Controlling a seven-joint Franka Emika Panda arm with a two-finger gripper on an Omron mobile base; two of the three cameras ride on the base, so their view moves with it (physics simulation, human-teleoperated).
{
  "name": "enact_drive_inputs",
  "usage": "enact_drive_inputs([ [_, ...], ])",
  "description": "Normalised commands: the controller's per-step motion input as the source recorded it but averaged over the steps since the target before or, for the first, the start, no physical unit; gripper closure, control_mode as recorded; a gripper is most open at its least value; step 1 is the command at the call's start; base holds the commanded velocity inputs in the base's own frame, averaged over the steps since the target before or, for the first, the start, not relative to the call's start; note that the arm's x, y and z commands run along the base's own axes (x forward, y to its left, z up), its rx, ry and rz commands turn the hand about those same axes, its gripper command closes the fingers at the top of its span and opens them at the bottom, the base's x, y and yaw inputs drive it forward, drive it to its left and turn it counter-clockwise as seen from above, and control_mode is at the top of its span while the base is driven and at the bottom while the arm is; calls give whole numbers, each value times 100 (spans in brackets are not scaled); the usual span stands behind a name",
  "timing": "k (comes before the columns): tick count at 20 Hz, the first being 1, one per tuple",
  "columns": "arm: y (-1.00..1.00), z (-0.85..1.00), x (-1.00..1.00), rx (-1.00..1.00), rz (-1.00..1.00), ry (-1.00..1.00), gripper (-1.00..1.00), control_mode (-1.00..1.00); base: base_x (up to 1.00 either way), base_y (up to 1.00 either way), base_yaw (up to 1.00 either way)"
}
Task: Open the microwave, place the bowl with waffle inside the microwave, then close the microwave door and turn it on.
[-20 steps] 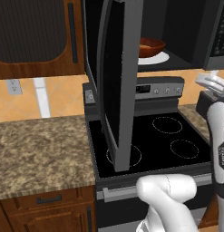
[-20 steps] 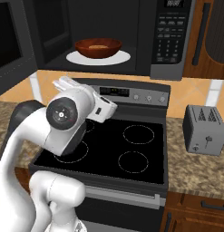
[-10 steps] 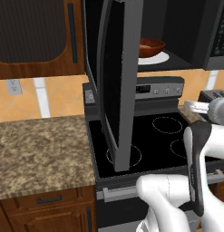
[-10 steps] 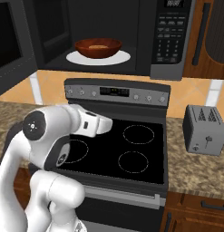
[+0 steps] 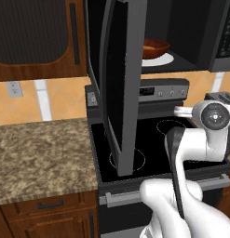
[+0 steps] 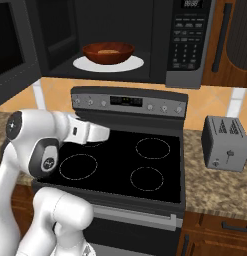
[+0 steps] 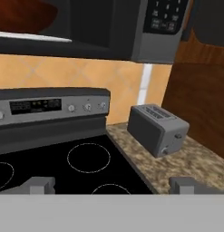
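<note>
The microwave (image 6: 187, 35) hangs above the stove with its cavity open. Its door (image 5: 121, 83) stands swung far out to the left, edge-on in the left base view. The reddish-brown bowl (image 6: 108, 51) sits on the white turntable plate (image 6: 130, 64) inside, holding the tan waffle (image 6: 109, 50). My gripper (image 6: 105, 133) hovers in the air in front of the middle of the stove, well below the cavity and apart from the bowl. In the hand view its fingertips (image 7: 38, 185) stand wide apart and the gripper (image 7: 113, 186) is open with nothing between them.
A black glass stove top (image 6: 145, 165) with four burner rings lies ahead of the hand, with a knob panel (image 6: 127, 101) behind it. A small grey toaster (image 6: 226, 144) stands on the granite counter to the right. Dark wood cabinets (image 5: 37, 37) flank the microwave.
The arm has folded downward, its hand and wrist dropping from in front of the stove's back panel to below it. The hand has sunk slightly in front of the stove. Bowl and door have stayed put.
</note>
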Motion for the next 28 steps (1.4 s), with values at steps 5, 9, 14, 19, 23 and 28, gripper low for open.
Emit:
enact_drive_inputs([
  [5, 23, -53, 23, -18, -8, -1, -100, -100, 0, 0, 0],
  [9, 26, -45, 16, -32, -12, -9, -100, -100, 0, 0, 0],
  [14, 33, -29, 9, -25, -10, -7, 100, -100, 0, 0, 0],
  [19, 19, -41, 11, -20, -8, -3, 100, -100, 0, 0, 0],
  [23, 9, -41, 8, -14, -8, -5, 100, -100, 0, 0, 0],
  [28, 60, -17, 0, -8, -8, -5, 100, -100, 0, 0, 0],
])
